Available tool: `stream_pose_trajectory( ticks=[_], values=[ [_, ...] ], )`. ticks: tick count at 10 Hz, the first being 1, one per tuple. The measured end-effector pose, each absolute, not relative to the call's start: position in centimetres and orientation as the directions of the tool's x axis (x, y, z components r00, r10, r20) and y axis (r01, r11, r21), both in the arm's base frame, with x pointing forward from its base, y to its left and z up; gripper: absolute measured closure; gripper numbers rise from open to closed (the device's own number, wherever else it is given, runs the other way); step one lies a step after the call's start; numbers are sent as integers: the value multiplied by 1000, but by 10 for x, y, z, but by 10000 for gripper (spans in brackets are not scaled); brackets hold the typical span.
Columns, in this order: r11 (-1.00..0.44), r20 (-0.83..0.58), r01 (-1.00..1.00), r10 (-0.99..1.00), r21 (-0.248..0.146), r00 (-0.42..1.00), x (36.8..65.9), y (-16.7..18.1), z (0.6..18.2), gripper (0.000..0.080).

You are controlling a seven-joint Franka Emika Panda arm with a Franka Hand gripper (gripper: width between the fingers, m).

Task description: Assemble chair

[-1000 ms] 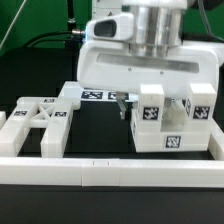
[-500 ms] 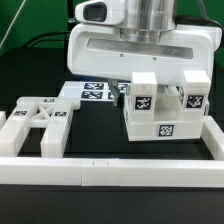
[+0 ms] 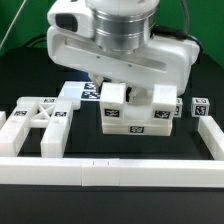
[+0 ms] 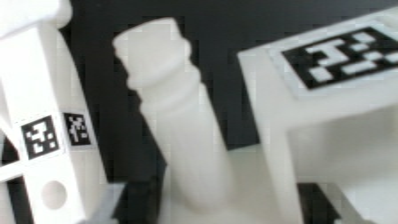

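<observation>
The arm (image 3: 120, 45) hangs low with the chair assembly (image 3: 140, 122) gripped in its fingers, lifted off the table; 1 flat chair part (image 3: 40, 118) lies apart.

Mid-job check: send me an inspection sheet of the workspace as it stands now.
Surface: black matte tabletop, edged by long white border rails; the flat white marker board lies at the back.
Job's things: blocky white plastic chair sub-assembly with square tags, tilted under the arm; white plastic ladder-like frame lying at the exterior view's left; two small white tagged cubes at the exterior view's right.
Clutter: nothing seen.
End effector: fingers partly hidden behind the parts; clamped on the chair sub-assembly.
Cables: black cables behind the arm.
Surroundings: bright green wall.
</observation>
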State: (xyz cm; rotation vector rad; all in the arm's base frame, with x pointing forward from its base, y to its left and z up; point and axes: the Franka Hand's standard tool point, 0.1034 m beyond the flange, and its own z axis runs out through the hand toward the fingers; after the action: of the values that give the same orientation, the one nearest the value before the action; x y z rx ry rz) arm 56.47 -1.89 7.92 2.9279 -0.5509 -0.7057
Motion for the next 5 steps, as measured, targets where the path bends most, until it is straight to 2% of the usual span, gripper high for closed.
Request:
stream_pose_trajectory(
  ticks=[3, 5],
  values=[
    [-925, -599, -313, -377, 215, 706, 551, -31, 76, 478],
    [-927, -694, -305, -366, 216, 621, 547, -28, 71, 478]
  ],
)
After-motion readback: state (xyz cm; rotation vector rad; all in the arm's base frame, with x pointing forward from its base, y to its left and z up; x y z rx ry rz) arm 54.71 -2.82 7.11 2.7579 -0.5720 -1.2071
